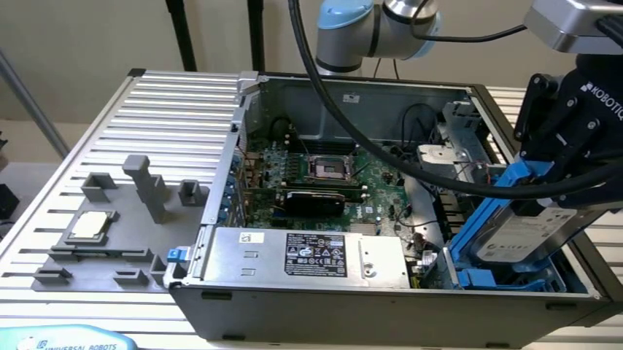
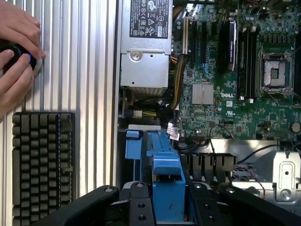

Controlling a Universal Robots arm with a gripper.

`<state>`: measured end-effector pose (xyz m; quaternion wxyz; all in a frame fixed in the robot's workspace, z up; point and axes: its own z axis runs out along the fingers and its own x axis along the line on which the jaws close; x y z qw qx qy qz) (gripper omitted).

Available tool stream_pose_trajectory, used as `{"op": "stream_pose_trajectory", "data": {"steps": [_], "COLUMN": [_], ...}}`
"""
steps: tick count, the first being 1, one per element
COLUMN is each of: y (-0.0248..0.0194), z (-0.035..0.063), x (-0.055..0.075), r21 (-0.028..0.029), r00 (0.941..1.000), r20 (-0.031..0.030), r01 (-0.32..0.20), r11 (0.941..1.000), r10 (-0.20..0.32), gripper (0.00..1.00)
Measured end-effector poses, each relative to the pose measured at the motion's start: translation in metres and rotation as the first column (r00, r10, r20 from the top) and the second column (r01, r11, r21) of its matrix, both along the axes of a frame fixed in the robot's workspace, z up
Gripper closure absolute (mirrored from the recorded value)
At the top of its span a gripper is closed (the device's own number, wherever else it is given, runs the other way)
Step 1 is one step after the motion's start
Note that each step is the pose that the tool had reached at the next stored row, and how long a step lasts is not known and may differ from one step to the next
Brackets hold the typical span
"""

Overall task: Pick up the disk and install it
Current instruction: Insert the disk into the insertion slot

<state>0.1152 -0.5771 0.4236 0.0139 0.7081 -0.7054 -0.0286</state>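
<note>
One blue plastic drive bay [image 1: 479, 277] sits at the lower right of the exterior view, inside the open grey metal computer case [image 1: 389, 306]. Just above it slants the flat silver-grey metal disk [image 1: 530, 235] with its white label and blue carrier frame. Its long axis runs down-left, and its lower end seems to be at the bay's mouth. Above that, the black two-fingered gripper [image 1: 547, 179] is clamped on the disk's upper end.
</note>
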Motion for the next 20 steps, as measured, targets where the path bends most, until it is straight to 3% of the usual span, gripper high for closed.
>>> {"op": "stream_pose_trajectory", "data": {"steps": [20], "y": [0.0006], "z": [-0.0274], "x": [0.000], "r21": [-0.0001], "r00": [1.0000], "r20": [-0.0025], "r01": [0.000], "r11": [1.0000], "r10": [0.000], "gripper": [0.67]}}
